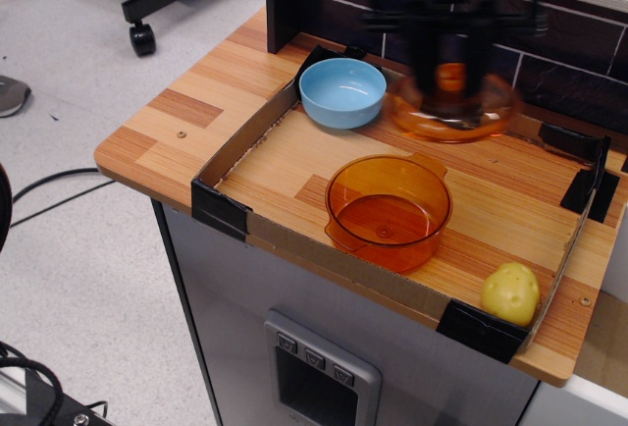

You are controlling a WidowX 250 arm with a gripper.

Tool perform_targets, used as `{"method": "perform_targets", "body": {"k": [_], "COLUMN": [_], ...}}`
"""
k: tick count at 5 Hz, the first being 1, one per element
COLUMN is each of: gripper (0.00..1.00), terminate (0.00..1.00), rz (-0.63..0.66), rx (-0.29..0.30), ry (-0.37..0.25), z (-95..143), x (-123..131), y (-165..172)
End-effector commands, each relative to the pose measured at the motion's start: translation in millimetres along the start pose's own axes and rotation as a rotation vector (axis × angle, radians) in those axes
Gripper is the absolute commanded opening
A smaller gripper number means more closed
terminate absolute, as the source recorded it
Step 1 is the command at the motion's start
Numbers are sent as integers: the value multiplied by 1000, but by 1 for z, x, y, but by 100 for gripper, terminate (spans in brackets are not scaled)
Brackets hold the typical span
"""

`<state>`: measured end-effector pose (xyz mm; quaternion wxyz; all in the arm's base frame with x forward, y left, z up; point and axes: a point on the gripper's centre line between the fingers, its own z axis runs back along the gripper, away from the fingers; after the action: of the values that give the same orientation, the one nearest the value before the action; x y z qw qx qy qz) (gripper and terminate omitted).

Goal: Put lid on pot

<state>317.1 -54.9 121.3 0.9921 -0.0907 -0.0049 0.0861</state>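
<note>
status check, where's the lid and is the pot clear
Gripper shut on lid, lid in the air behind the pot. Pot open, nothing inside. Blue bowl just left of lid, potato off at front right; nothing blocking.

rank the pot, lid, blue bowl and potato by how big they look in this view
1. pot and lid: about the same width; the lid is blurred and held up by the gripper, so no ranking between them
2. blue bowl
3. potato
</note>
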Motion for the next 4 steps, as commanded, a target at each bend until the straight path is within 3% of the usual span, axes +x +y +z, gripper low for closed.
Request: {"method": "perform_targets", "body": {"k": [1, 4], "gripper": [0, 0], "terminate": [0, 0], "rz": [-100, -68], "rx": [25, 54], "ry": [-40, -73], "z": [6, -29], "x": [-30, -17], "y": [38, 22]}}
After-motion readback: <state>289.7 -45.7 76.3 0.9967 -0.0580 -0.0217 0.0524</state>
